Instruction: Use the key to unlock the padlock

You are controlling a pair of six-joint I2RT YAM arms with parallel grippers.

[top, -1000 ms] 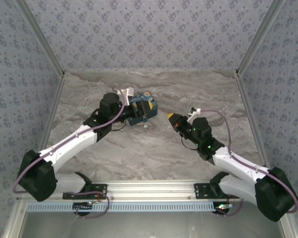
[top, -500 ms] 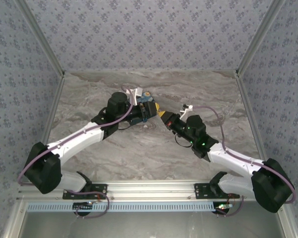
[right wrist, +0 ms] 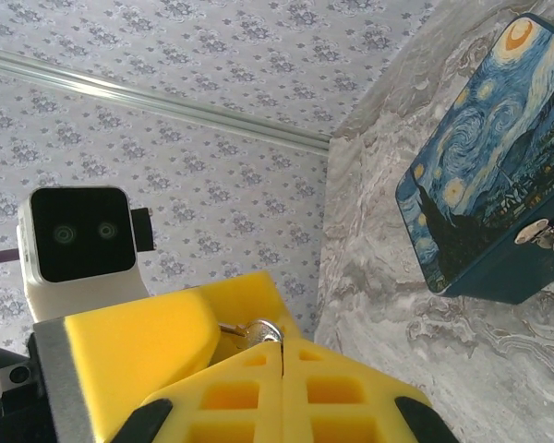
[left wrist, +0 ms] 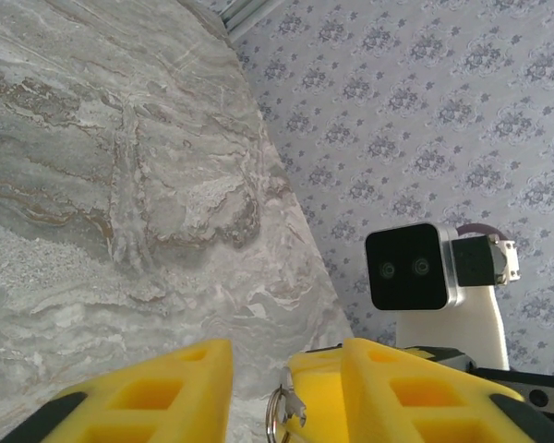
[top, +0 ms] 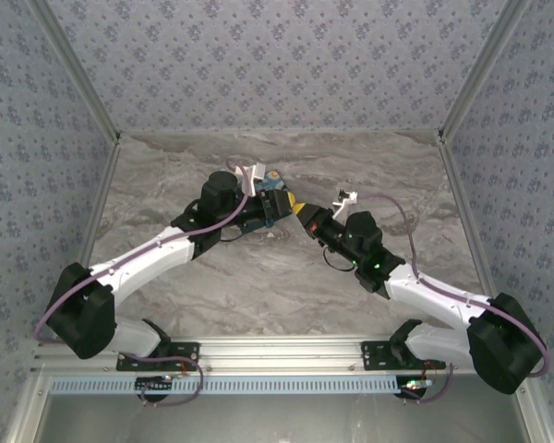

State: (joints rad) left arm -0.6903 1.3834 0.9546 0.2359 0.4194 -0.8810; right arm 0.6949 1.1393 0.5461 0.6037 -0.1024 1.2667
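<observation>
A grey marbled desk (top: 258,286) sits between blue-grey patterned walls (top: 277,55). On it stands a rectangular box (right wrist: 471,185) printed with a blue-and-yellow starry night. A tiny dark padlock (right wrist: 543,231) appears to hang at the box's front edge, though it is too small to be sure. Just beside the box, the right gripper (right wrist: 282,355) is clamped on the thin silvery metal key (right wrist: 258,329). The left gripper (left wrist: 258,392), also by the box, has a narrow gap between its yellow fingers (left wrist: 157,397). A small metal ring (left wrist: 274,415) sits in that gap; whether it is gripped cannot be told.
</observation>
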